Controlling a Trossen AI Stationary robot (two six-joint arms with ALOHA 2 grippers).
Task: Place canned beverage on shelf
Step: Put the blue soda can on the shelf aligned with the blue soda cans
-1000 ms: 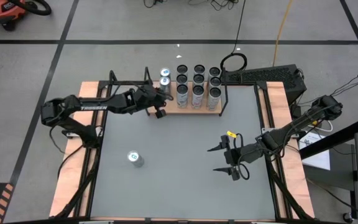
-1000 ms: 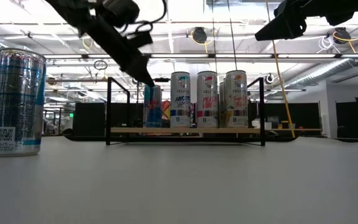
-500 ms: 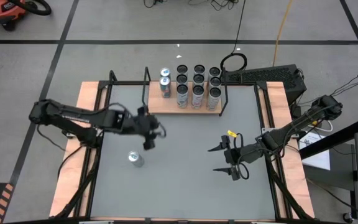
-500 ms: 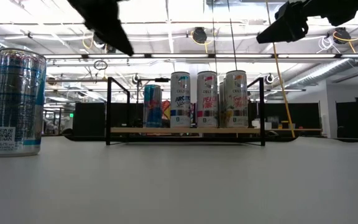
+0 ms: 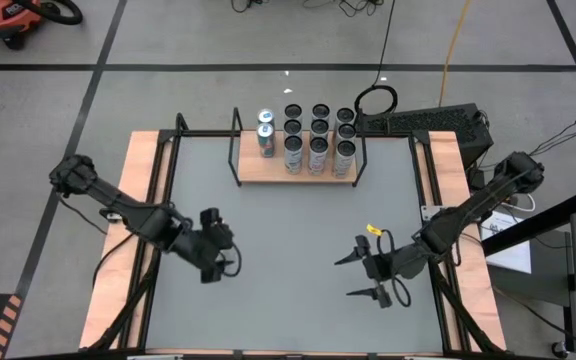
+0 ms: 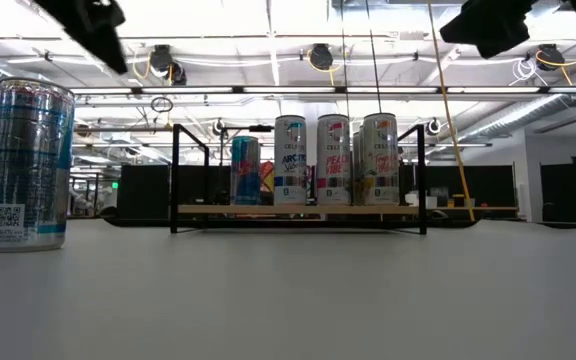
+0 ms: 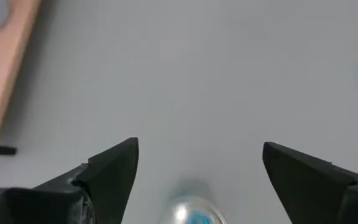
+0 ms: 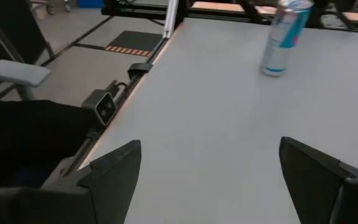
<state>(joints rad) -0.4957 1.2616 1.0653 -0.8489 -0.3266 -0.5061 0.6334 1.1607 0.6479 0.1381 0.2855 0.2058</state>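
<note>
I see one slim silver-and-blue beverage can (image 6: 28, 165) upright near the grey tabletop's (image 5: 298, 225) left edge, directly beneath my left end effector (image 5: 218, 262), whose fingers are spread wide, holding nothing. The light-wood shelf (image 5: 253, 170) with black rod frame sits at the far edge, already carrying cans. My right end effector (image 5: 360, 275) hovers near the right edge, open and empty.

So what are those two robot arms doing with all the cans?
The robot is putting drink cans onto the small light-wood shelf with black rod ends at the far side of the grey table. Several tall cans already stand there. One silver-and-blue can stands alone on the table. The left gripper hangs right over it, fingers spread wide, with the can top showing between them in its wrist view. It isn't holding it. The right gripper waits open over the table's right side.
</note>
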